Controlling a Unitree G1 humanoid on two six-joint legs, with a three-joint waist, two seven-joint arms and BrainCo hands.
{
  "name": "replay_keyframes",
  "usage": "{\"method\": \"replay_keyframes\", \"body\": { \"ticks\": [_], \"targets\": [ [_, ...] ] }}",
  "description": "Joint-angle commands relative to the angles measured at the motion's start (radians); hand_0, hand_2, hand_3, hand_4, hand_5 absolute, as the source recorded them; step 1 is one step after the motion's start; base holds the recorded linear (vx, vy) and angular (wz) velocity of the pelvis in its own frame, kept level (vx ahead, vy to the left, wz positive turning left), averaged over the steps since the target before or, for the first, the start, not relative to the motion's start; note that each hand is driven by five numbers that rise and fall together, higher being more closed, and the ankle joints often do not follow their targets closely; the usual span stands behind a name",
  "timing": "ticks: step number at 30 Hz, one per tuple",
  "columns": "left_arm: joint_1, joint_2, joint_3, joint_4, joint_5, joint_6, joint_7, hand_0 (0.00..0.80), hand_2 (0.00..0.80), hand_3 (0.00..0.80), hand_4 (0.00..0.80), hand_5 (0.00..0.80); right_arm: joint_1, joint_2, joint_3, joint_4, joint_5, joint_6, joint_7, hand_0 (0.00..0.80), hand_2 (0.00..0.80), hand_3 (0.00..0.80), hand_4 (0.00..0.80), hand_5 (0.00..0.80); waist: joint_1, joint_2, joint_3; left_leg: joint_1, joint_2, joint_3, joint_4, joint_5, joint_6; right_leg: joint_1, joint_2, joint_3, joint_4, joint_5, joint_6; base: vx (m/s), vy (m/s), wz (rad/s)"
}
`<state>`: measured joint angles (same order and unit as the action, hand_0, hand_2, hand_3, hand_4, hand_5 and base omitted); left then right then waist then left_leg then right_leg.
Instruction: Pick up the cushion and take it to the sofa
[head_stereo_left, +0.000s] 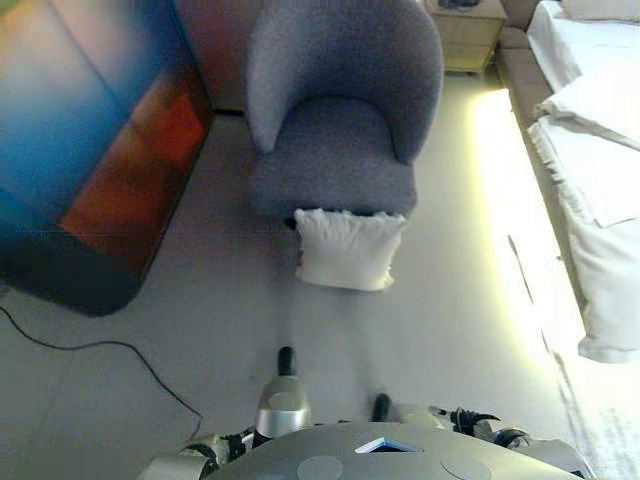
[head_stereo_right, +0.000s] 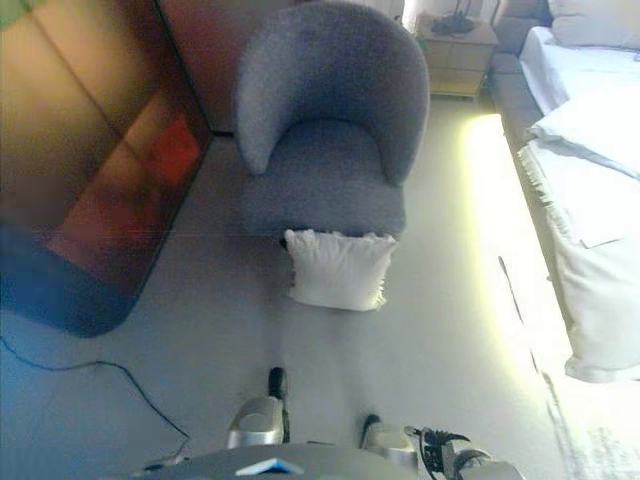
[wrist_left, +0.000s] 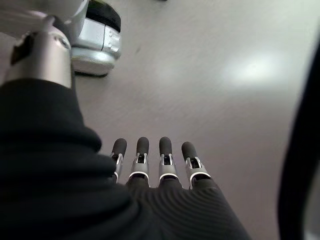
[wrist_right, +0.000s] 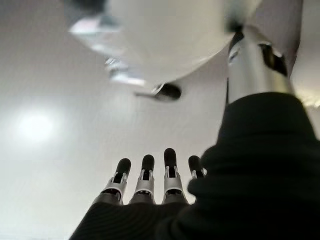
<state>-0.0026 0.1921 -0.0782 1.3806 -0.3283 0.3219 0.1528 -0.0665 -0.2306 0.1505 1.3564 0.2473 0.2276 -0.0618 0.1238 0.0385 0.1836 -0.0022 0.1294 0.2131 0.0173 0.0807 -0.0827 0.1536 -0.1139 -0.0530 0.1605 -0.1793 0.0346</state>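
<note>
Silver fingers of my left hand and right hand hang straight and empty above the grey floor. Beyond them, the white cushion stands on the floor, leaning against the front of the grey armchair.

Legible text, labels, numbers, signs: none. No readable marking on the cushion, the grey armchair, the white bedding or the floor.

Bright glare strip along floor
</note>
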Motion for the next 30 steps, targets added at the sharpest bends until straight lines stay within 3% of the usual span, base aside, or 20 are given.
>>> {"method": "replay_keyframes", "body": {
  "ticks": [1,2,4,5,7,9,11,13,16,20,24,30],
  "targets": [
    [0.024,0.029,-0.004,0.007,0.004,0.019,-0.005,0.000,0.000,0.000,0.000,0.000,0.018,-0.010,-0.002,0.021,-0.040,0.004,-0.002,0.000,0.000,0.000,0.000,0.000,-0.001,-0.047,-0.063,-0.199,0.006,-0.053,-0.035,0.067,0.030,0.183,0.005,-0.023,0.093,-0.080,0.045,0.484,0.245,-0.28],
    [0.019,0.034,-0.003,0.004,0.007,0.022,-0.002,0.000,0.000,0.000,0.000,0.000,0.021,-0.007,-0.005,0.020,-0.043,-0.003,-0.001,0.000,0.000,0.000,0.000,0.000,0.003,-0.052,-0.071,-0.208,-0.004,-0.053,-0.015,0.055,0.042,0.181,-0.003,-0.021,0.102,-0.048,0.059,0.466,0.245,-0.21],
    [-0.002,0.059,-0.008,0.001,0.011,0.027,0.005,0.000,0.000,0.000,0.000,0.000,0.020,0.011,-0.006,0.008,-0.054,-0.025,-0.002,0.000,0.000,0.000,0.000,0.000,0.006,-0.085,-0.095,-0.208,-0.055,-0.049,0.034,0.002,0.093,0.139,-0.054,-0.034,0.232,0.089,0.119,0.449,0.243,-0.05],
    [-0.014,0.070,-0.010,-0.001,0.014,0.030,0.010,0.000,0.000,0.000,0.000,0.000,0.019,0.016,-0.006,-0.003,-0.049,-0.032,-0.009,0.000,0.000,0.000,0.000,0.000,0.006,-0.087,-0.103,-0.196,-0.065,-0.049,0.040,-0.015,0.107,0.102,-0.071,-0.039,0.306,0.138,0.128,0.404,0.223,0.00],
    [-0.038,0.088,-0.014,-0.002,0.025,0.033,0.014,0.000,0.000,0.000,0.000,0.000,0.018,0.021,-0.007,-0.027,-0.030,-0.037,-0.017,0.000,0.000,0.000,0.000,0.000,-0.001,-0.087,-0.110,-0.166,-0.083,-0.050,0.044,-0.041,0.125,0.026,-0.094,-0.048,0.400,0.194,0.126,0.373,0.171,0.04],
    [-0.059,0.098,-0.022,-0.007,0.014,0.041,0.018,0.000,0.000,0.000,0.000,0.000,0.012,0.022,-0.003,-0.039,-0.002,-0.034,-0.019,0.000,0.000,0.000,0.000,0.000,-0.013,-0.087,-0.110,-0.136,-0.093,-0.046,0.039,-0.056,0.131,-0.030,-0.085,-0.062,0.374,0.182,0.113,0.325,0.073,0.12],
    [-0.088,0.105,-0.031,-0.006,0.015,0.055,0.008,0.000,0.000,0.000,0.000,0.000,0.006,0.021,-0.002,-0.046,0.041,-0.034,-0.025,0.000,0.000,0.000,0.000,0.000,-0.030,-0.082,-0.106,-0.106,-0.096,-0.038,0.031,-0.065,0.127,-0.083,-0.049,-0.094,0.296,0.128,0.098,0.269,0.007,0.05],
    [-0.106,0.104,-0.034,-0.011,0.009,0.067,0.009,0.000,0.000,0.000,0.000,0.000,-0.001,0.016,-0.007,-0.054,0.064,-0.038,-0.025,0.000,0.000,0.000,0.000,0.000,-0.047,-0.062,-0.096,-0.055,-0.097,-0.057,0.012,-0.075,0.121,-0.186,-0.028,-0.126,0.224,0.120,0.079,0.203,-0.008,0.07],
    [-0.117,0.097,-0.038,-0.005,0.003,0.071,0.014,0.000,0.000,0.000,0.000,0.000,-0.007,0.007,-0.005,-0.071,0.080,-0.045,-0.024,0.000,0.000,0.000,0.000,0.000,-0.079,-0.067,-0.069,0.004,-0.119,-0.071,0.010,-0.115,0.114,-0.290,-0.047,-0.163,0.085,0.188,0.079,0.213,-0.038,0.05],
    [-0.099,0.083,-0.029,0.018,-0.004,0.043,0.019,0.000,0.000,0.000,0.000,0.000,0.002,-0.006,-0.023,-0.063,0.068,-0.060,-0.012,0.000,0.000,0.000,0.000,0.000,-0.118,-0.086,-0.054,0.079,-0.150,-0.102,0.004,-0.178,0.106,-0.352,-0.104,-0.147,-0.150,0.345,0.127,0.321,-0.067,0.12],
    [-0.054,0.072,-0.011,0.028,0.026,0.015,0.027,0.000,0.000,0.000,0.000,0.000,0.038,-0.006,-0.055,-0.047,0.025,-0.091,0.011,0.000,0.000,0.000,0.000,0.000,-0.135,-0.093,-0.059,0.158,-0.155,-0.165,0.019,-0.250,0.113,-0.344,-0.127,-0.102,-0.234,0.392,0.143,0.402,-0.114,0.41],
    [-0.022,0.065,0.015,0.042,0.077,0.007,0.032,0.000,0.000,0.000,0.000,0.000,0.072,0.001,-0.069,-0.029,0.001,-0.096,0.013,0.000,0.000,0.000,0.000,0.000,-0.139,-0.105,-0.097,0.253,-0.130,-0.196,0.023,-0.318,0.094,-0.295,-0.138,-0.125,-0.201,0.402,0.144,0.412,-0.221,0.17]
  ]
}}
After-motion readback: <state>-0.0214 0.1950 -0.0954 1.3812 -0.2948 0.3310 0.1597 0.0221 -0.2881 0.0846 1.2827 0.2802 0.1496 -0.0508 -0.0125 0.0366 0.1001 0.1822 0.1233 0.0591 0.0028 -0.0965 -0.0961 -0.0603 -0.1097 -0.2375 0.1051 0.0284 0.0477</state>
